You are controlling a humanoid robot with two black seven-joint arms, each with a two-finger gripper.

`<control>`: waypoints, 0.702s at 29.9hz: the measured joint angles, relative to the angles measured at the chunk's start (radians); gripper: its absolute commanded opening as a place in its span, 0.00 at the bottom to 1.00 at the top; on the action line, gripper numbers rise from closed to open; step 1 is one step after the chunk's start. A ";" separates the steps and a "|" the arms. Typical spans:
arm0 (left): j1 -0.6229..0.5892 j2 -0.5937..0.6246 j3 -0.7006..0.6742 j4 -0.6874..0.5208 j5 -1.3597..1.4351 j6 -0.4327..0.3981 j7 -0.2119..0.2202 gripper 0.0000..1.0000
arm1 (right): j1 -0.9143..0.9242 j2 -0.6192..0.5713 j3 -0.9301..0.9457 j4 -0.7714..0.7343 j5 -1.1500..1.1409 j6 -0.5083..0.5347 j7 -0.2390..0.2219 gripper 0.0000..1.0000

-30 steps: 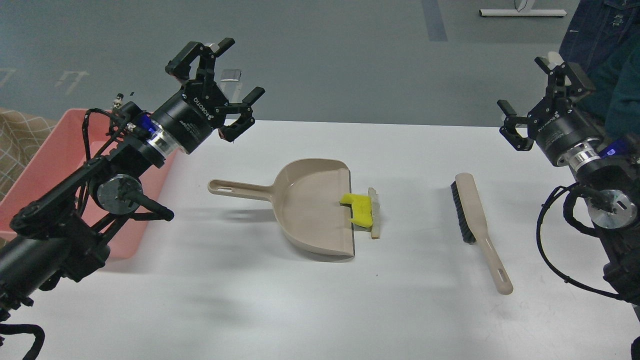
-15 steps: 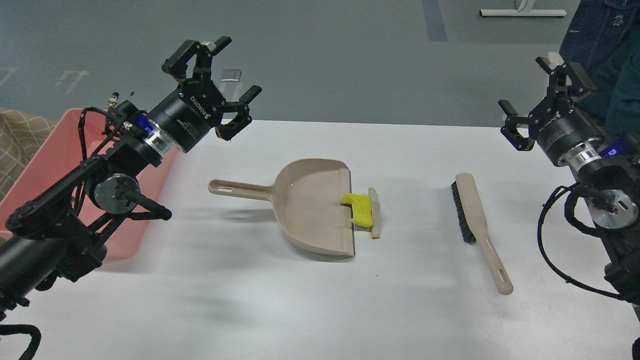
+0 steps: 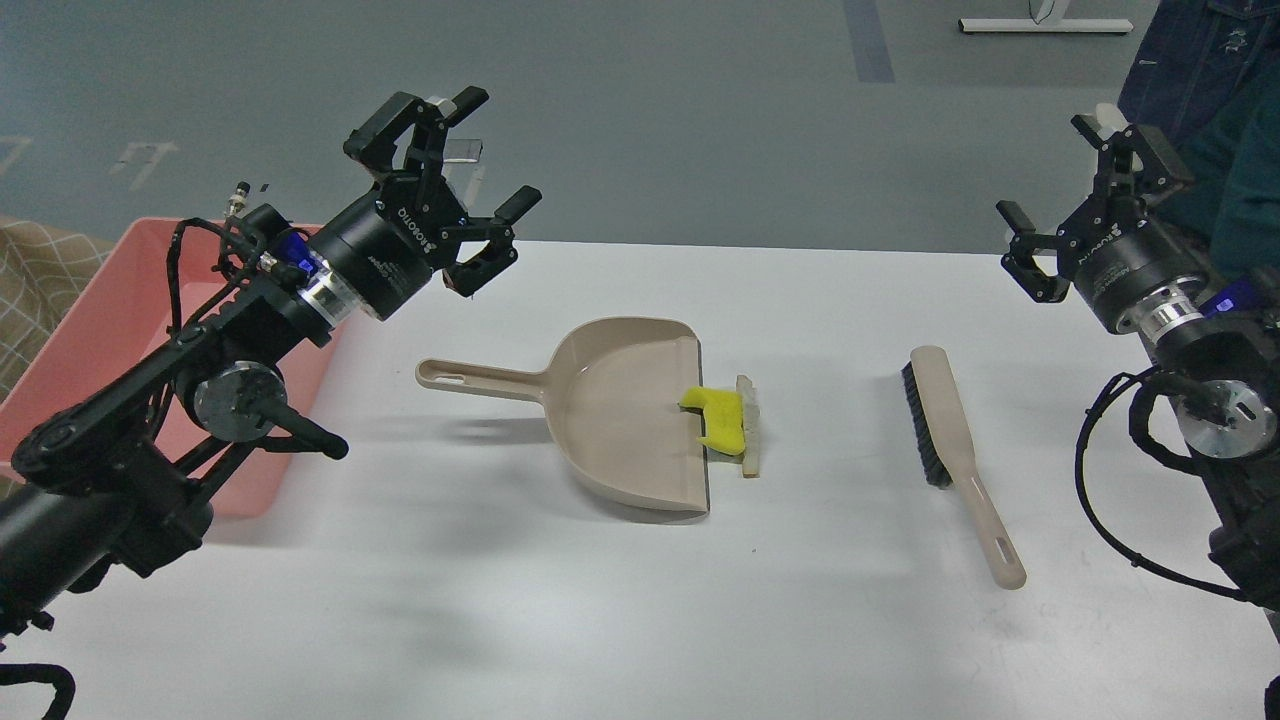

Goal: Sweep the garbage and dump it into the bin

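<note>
At the upper left of the frame, the left gripper [image 3: 455,165] is hovering with its fingers spread apart, empty. At the upper right, the right gripper [image 3: 1085,190] is hanging likewise parted and empty. Mid-frame, the bright yellow spongy chunk [image 3: 718,419] is lying across the beige plastic dustpan [image 3: 610,410] lip, touching the pale bread-like slice [image 3: 750,425]. The salmon-pink plastic tub [image 3: 105,330] is sitting at far left; the beige-handled brush [image 3: 955,455] is resting right of centre.

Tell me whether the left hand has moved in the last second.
Yes. The left hand shifted right, farther from the pink bin and nearer above the dustpan handle.
</note>
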 measured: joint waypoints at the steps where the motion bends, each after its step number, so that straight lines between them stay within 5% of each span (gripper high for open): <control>1: 0.002 0.000 -0.001 0.000 0.000 0.001 0.000 0.98 | 0.000 0.000 0.000 0.000 0.000 0.000 0.000 1.00; 21: 0.033 0.059 0.000 -0.059 0.080 0.006 -0.004 0.98 | -0.003 -0.005 0.000 -0.002 0.000 0.000 0.000 1.00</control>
